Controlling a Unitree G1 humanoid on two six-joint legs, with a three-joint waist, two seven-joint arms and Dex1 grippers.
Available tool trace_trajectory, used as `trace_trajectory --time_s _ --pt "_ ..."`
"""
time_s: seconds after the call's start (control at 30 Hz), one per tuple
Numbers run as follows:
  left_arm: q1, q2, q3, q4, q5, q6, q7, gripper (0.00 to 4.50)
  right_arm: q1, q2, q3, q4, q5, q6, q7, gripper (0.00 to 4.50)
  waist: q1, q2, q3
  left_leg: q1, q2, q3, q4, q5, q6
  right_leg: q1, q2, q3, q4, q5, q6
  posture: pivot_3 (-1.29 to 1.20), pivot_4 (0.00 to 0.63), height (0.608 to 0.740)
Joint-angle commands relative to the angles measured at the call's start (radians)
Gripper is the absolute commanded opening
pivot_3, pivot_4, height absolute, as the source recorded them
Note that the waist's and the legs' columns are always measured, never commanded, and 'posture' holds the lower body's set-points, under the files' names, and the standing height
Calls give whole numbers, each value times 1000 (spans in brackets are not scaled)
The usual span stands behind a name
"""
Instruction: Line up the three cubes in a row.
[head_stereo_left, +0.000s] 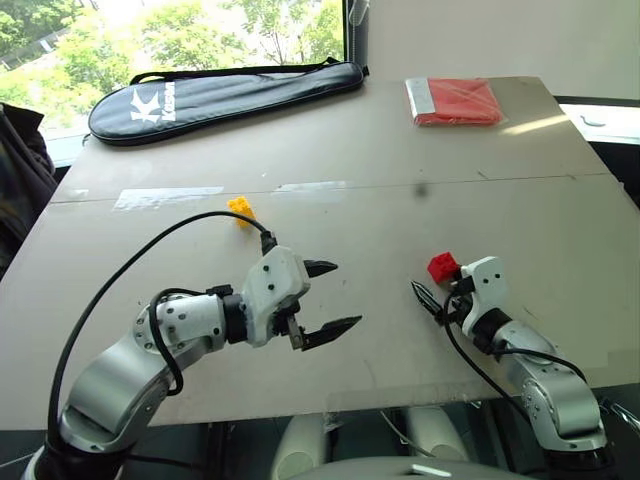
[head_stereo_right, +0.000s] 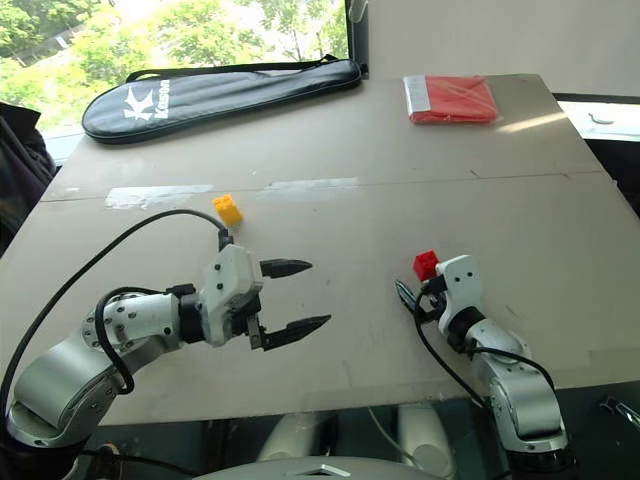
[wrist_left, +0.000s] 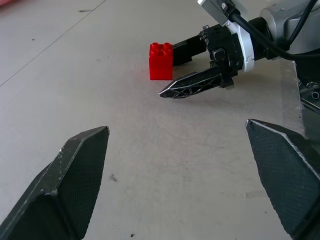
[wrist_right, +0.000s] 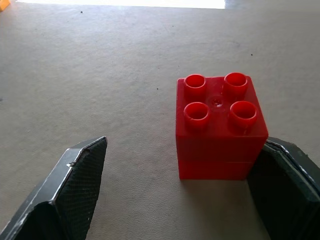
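Red cube sits upright on the worktop, right near side, between the spread fingers of the right gripper, apparently ready to clamp. Yellow cube lies far left. Left gripper hovers agape, empty.

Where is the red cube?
The red cube stands on the table's right side, between the right gripper's open jaws, against one of them.

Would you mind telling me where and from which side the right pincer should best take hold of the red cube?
Grip the red cube by its two flat side walls, below the studs. It stands upright, so the open right pincer can come in level from the near side.
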Motion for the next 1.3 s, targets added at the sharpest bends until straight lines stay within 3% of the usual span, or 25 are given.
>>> trace_trajectory --time_s 0.03,0.33,1.1,1.3 --pt "13 9 35 -48 -5 -18 1 4500 21 2 -3 -58 32 38 -3 4352 0 0 0 0 0 0 0 0 0 0 0 0 0 0 0 0 150 740" --pt "21 22 48 -42 -11 -22 -20 4500 87 -13 -26 -124 50 71 -14 4352 2 0 0 0 0 0 0 0 0 0 0 0 0 0 0 0 150 740" --pt "27 27 52 -28 3 -35 -37 4500 83 -36 -29 -146 105 75 9 4352 2 0 0 0 0 0 0 0 0 0 0 0 0 0 0 0 150 740" --pt "130 -23 115 -42 -5 -49 19 4500 119 -186 -100 -54 132 -148 251 4352 2 0 0 0 0 1 0 -1 1 0 0 0 0 0 0 0 150 740"
